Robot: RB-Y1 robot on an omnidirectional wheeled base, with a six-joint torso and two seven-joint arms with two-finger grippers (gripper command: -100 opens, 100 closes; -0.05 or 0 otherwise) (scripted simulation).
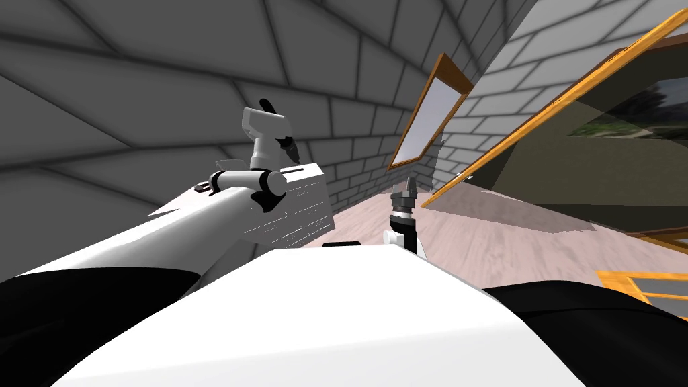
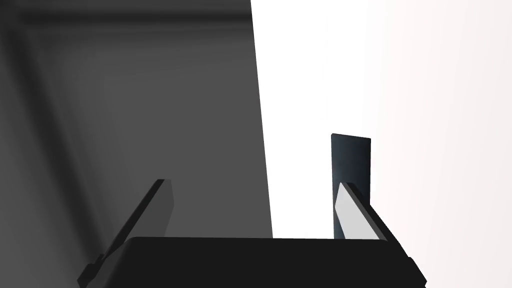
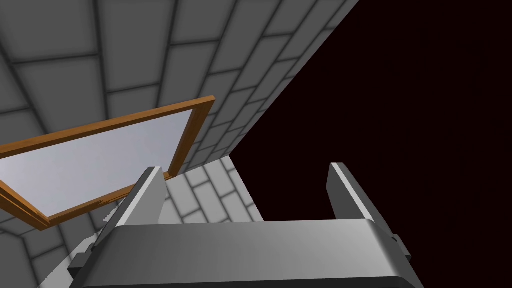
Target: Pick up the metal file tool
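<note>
The left gripper (image 2: 254, 184) hangs over the white counter (image 1: 302, 215) at the left of the room, its jaws wide apart and holding nothing. The file (image 2: 351, 157), a flat dark strip, lies on the counter top toward the far right corner. Seen from the wrist, its long axis runs in line with the fingers, away from the gripper. Its near end is hidden behind the gripper's body, one finger (image 2: 357, 212) covers part of it, and whether the two touch cannot be told. The counter's edge passes between the jaws, so the other finger stands over a dark grey surface off the counter. A small dark thing (image 1: 201, 188), too small to name, sits farther left on the counter top. The right gripper (image 3: 246, 167) is low at the right, over the pale floor (image 1: 484, 235), pointing away, its jaws also wide and empty.
</note>
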